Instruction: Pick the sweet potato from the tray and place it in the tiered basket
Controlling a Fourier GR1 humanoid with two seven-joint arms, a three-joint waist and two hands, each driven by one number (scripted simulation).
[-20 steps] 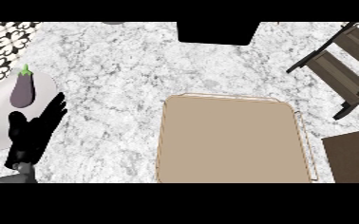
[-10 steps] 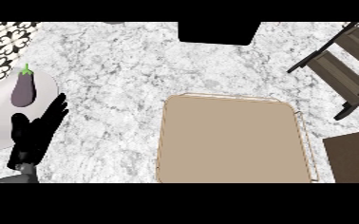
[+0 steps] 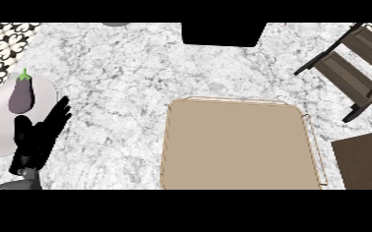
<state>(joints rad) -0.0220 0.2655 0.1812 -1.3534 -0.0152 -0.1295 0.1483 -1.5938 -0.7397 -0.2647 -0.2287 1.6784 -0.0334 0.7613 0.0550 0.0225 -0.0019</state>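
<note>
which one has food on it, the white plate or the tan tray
The white plate at the left edge, beside the left robot hand: a purple eggplant lies on it. On the tan tray, nothing shows in the visible part.

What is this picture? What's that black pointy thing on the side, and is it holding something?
You are seeing what a robot sees from its head, looking steeply down at a kitchen counter. The black thing at the lower left is the robot's left hand. Its fingers are straight, and it is resting and holding nothing. Its right hand is not in the picture. Next to the hand, a purple eggplant lies on a white plate. The big tan rectangle is a tray; no sweet potato shows on it. The dark wooden slats at the right edge are a tiered basket.
</note>
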